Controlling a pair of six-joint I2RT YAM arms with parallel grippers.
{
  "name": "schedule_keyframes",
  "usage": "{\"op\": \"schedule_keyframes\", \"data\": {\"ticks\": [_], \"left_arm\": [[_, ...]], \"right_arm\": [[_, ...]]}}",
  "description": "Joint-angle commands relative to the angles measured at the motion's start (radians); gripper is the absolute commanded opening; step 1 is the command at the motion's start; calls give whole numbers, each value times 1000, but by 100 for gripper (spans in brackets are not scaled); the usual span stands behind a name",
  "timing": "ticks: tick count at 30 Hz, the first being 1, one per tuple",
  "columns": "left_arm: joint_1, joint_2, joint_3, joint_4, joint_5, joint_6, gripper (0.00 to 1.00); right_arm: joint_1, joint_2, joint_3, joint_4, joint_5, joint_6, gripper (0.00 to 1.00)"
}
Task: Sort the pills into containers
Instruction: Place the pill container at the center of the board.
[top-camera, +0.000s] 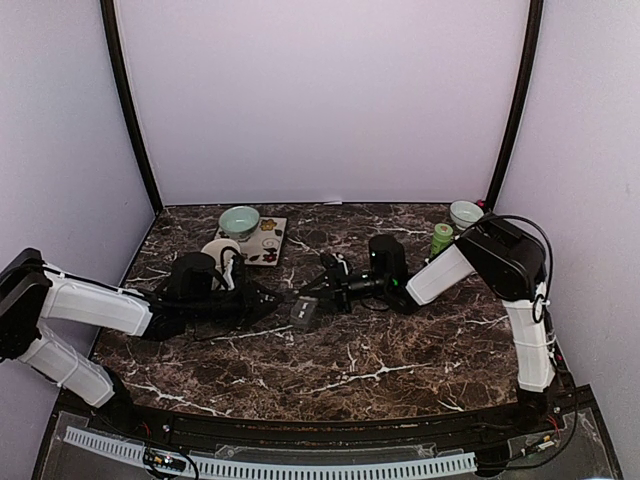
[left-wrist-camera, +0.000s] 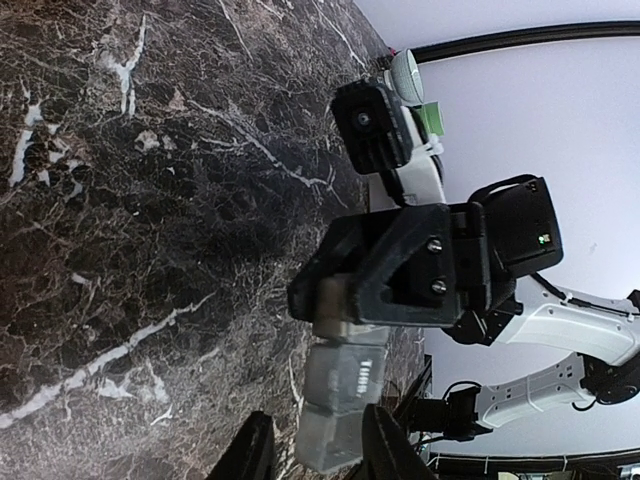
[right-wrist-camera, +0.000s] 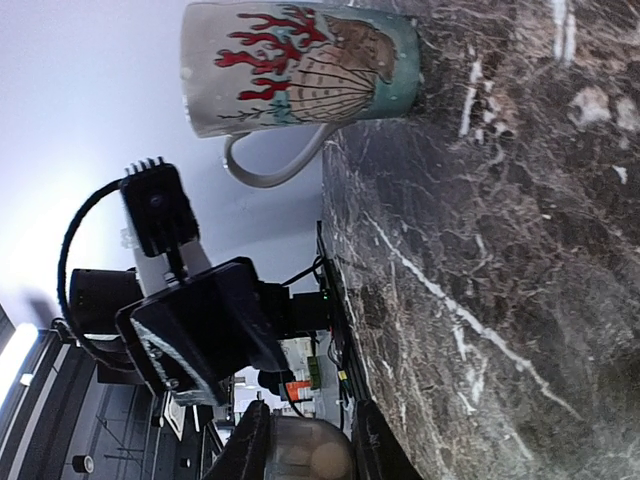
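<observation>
The containers (top-camera: 304, 311) are a short grey strip of three joined compartments, in the middle of the marble table between my two arms. In the left wrist view the strip (left-wrist-camera: 345, 385) has its near end between the parted fingers of my left gripper (left-wrist-camera: 318, 440), with a gap at one side. My right gripper's black fingers (left-wrist-camera: 390, 270) clamp the strip's far end. In the right wrist view my right gripper (right-wrist-camera: 305, 430) is shut on a rounded, cloudy compartment (right-wrist-camera: 295, 455). A tan pill-like spot (right-wrist-camera: 327, 459) shows through it.
A white mug (top-camera: 222, 252) with a coral and shell print (right-wrist-camera: 300, 65) stands behind the left gripper. Beside it are a white square plate (top-camera: 281, 241) with a printed flower pattern and a pale teal bowl (top-camera: 240, 220). A green jar (top-camera: 441, 238) and a white bowl (top-camera: 465, 213) sit at the back right.
</observation>
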Motion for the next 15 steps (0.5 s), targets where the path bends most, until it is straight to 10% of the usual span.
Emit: {"op": "schedule_keyframes", "data": {"ticks": [1, 15], "left_arm": [[2, -54, -36, -43, -3, 41, 34], [-28, -76, -41, -143, -52, 78, 34]], "right_arm": [[14, 58, -7, 74, -12, -53, 23], [18, 124, 8, -78, 8, -259, 30]]}}
